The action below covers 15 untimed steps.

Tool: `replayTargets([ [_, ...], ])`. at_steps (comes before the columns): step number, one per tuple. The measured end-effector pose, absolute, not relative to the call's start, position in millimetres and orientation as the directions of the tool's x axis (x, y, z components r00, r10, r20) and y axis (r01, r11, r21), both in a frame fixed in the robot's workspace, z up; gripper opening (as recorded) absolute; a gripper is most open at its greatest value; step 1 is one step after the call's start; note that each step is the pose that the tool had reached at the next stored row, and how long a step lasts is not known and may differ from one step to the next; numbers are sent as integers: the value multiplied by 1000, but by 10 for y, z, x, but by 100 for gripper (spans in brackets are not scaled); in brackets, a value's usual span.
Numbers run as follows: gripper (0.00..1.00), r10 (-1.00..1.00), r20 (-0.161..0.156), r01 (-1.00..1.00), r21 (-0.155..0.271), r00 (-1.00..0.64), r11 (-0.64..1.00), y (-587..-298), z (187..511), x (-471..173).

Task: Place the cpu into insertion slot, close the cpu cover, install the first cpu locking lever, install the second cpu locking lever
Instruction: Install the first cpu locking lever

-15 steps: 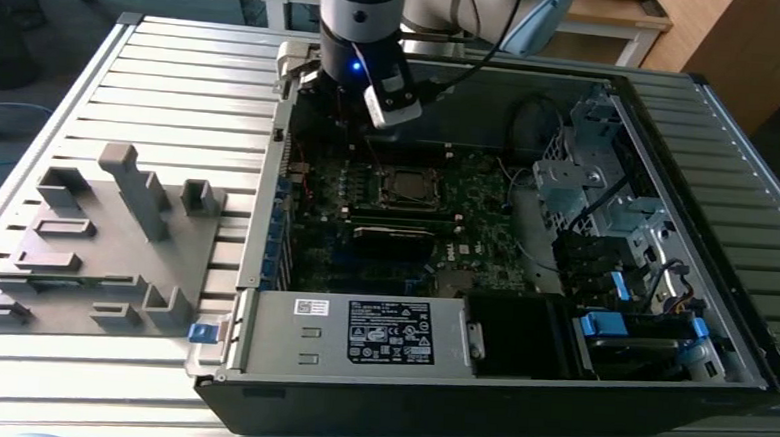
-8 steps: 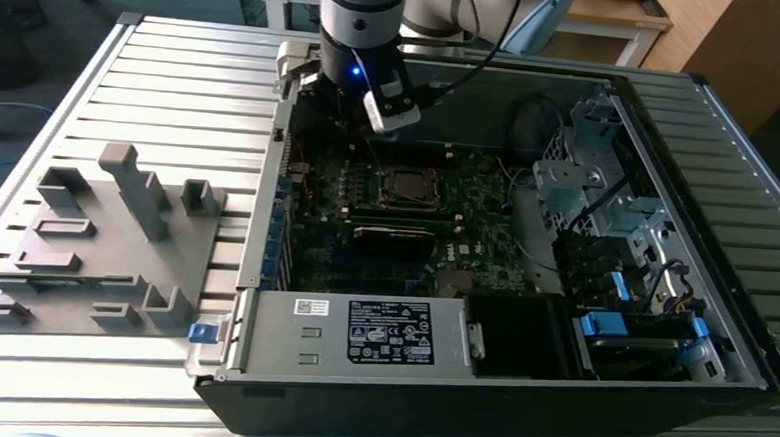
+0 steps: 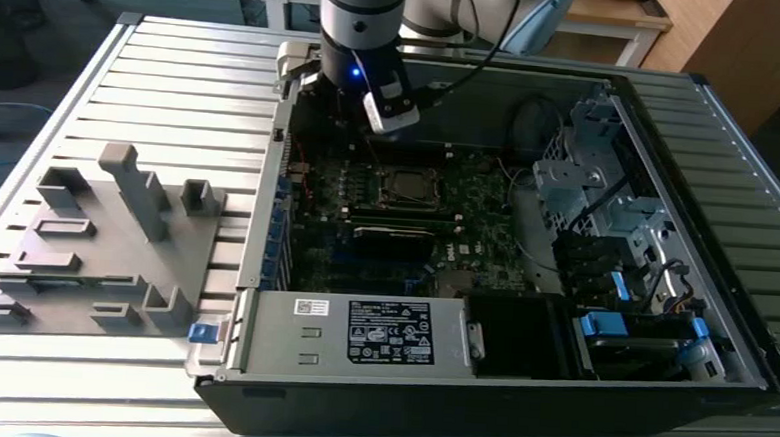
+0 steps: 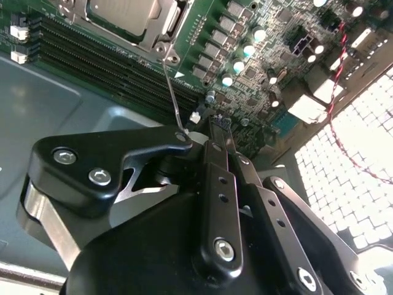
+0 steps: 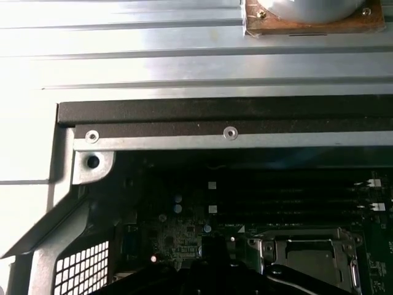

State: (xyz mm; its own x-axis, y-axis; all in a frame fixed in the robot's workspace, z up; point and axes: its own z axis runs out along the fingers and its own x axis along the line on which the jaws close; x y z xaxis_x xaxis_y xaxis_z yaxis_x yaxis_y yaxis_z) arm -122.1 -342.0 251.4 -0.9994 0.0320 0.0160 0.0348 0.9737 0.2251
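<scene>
Exterior view, scanned from its left to its right. Noted a grey fixture tray (image 3: 95, 253) lying on the slatted counter (image 3: 170, 77) at the exterior view's left. Found the open computer case (image 3: 487, 409) just beside it, taking up the middle and the exterior view's right. Logged the arm (image 3: 360, 27) reaching from the upper middle of the frame into the far end of the case, above the green motherboard (image 3: 485, 198). Placed the insertion slot (image 3: 412, 187) at mid-frame on that board, just below the arm's end. Noted a labelled power supply (image 3: 357, 332) in the lower middle and a metal drive cage (image 3: 592, 179) toward the exterior view's right.

Second wrist view. Found the cpu (image 4: 123, 11) seated in the insertion slot, dull silver top showing. Found the cpu cover (image 4: 171, 18) lying flat over it, framing the chip. Noted long black memory slots (image 4: 116, 67) running beside the socket. Traced a thin locking lever (image 4: 172, 92) from the socket corner up to the pincer (image 4: 195, 136). Read the pincer as closed, pinching the lever's free end.

First wrist view. Saw the same socket under the case edge, cover down over the chip.
</scene>
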Motion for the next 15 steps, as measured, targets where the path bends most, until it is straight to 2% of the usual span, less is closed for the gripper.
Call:
replayTargets([
  [15,11,32,17,35,239,-999,971,-3397,2500,-1130],
])
